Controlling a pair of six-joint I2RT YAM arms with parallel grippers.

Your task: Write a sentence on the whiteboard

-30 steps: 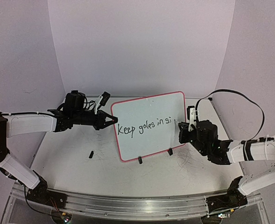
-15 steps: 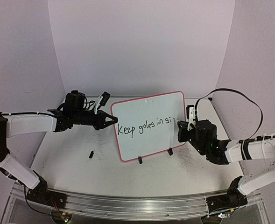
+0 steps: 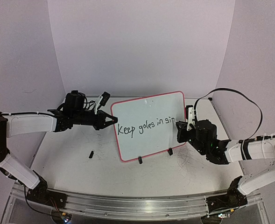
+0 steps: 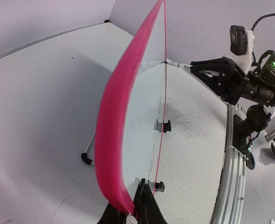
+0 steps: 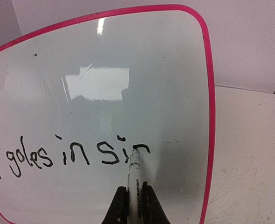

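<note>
The whiteboard (image 3: pixel 149 123) stands upright on two black clip feet mid-table, pink-red border around it. The sentence (image 3: pixel 144 126) reads "Keep goles in si" plus a fresh curved stroke; it also shows in the right wrist view (image 5: pixel 72 154). My left gripper (image 3: pixel 113 120) is shut on the whiteboard's left edge; in the left wrist view the gripper (image 4: pixel 130 210) clamps the pink rim (image 4: pixel 114 140). My right gripper (image 3: pixel 180 128) is shut on a white marker (image 5: pixel 135 179), its tip touching the whiteboard (image 5: pixel 142 84) at the end of the writing.
A small black piece (image 3: pixel 90 153) lies on the scratched tabletop left of the board. A thin prop with a black foot (image 4: pixel 86 157) stands behind the board. The metal rail (image 3: pixel 128 205) runs along the near edge. Walls enclose the back and sides.
The right gripper has shifted slightly left and added a new curved stroke after "si". The left gripper and board have not moved.
</note>
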